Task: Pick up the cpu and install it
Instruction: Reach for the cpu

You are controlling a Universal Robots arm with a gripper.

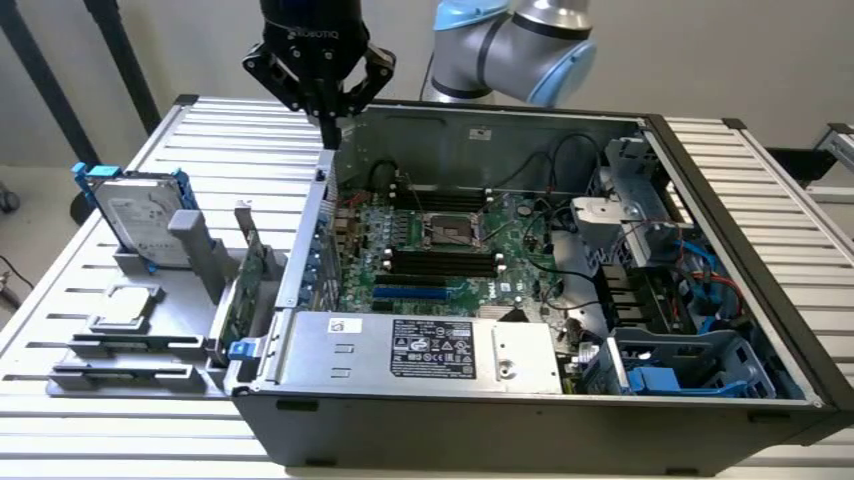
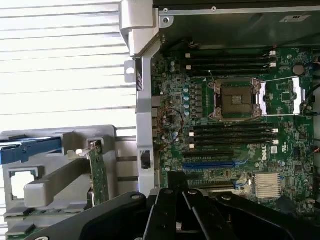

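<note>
A green motherboard (image 2: 225,145) lies inside a grey metal computer case (image 2: 142,110), its square metal-framed processor socket (image 2: 237,100) open. Black memory slots (image 2: 232,135) flank the socket on two sides; a blue expansion slot (image 2: 210,164) and a silver finned heatsink (image 2: 267,185) lie farther from it. Well apart from the socket, outside the case wall, the small flat silver cpu (image 2: 20,182) rests in a grey plastic holder (image 2: 50,187). The black gripper (image 2: 176,192), fingers together, sits apart from the socket, over the board.
</note>
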